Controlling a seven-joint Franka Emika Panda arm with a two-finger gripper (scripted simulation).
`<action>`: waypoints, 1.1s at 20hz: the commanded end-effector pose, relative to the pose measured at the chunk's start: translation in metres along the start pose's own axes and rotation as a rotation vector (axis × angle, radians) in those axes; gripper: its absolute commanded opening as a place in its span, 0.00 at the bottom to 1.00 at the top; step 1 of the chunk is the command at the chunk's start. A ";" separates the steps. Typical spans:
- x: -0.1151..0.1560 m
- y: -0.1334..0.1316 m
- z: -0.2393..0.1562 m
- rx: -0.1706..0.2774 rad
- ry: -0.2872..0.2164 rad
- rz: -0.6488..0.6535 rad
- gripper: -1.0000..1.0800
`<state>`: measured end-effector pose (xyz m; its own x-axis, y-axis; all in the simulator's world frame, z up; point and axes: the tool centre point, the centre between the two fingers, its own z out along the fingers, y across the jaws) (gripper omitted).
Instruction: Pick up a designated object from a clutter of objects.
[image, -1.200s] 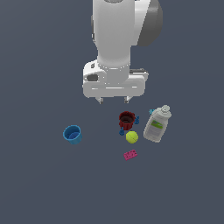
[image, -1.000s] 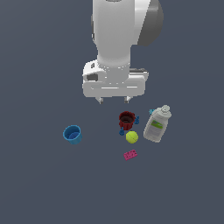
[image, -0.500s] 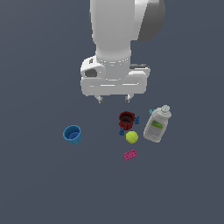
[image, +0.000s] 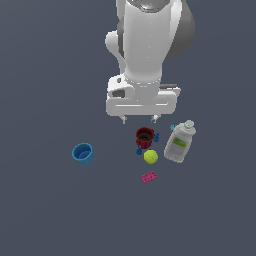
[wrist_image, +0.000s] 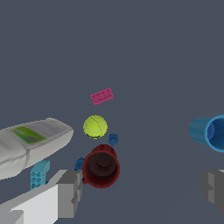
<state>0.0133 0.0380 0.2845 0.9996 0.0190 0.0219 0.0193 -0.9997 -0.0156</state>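
The designated object, a small teal studded brick (wrist_image: 39, 173), lies beside the neck end of the white bottle (wrist_image: 30, 142); in the exterior view only a teal sliver (image: 172, 128) shows by the bottle (image: 180, 142). My gripper (image: 139, 119) hangs open above the clutter, just over the dark red cup (image: 144, 136), holding nothing. In the wrist view the gripper (wrist_image: 142, 190) has its fingers spread wide, and the red cup (wrist_image: 101, 166) sits close to the finger on the brick's side.
A yellow-green ball (image: 150, 157) lies next to the red cup, with a flat pink brick (image: 148, 177) beyond it. Small dark-blue bits (image: 139, 149) sit by the cup. A blue cup (image: 82, 153) stands apart at the exterior view's left.
The hand has shifted toward the exterior view's right and come lower, closer to the red cup. The objects have not moved.
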 end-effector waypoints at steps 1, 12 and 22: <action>-0.002 -0.016 0.015 -0.006 -0.002 0.002 0.96; -0.041 -0.117 0.107 -0.030 -0.007 0.009 0.96; -0.108 -0.199 0.181 -0.026 -0.014 0.006 0.96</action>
<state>-0.0410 0.2475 0.1853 0.9868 0.0065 0.1620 0.0143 -0.9988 -0.0471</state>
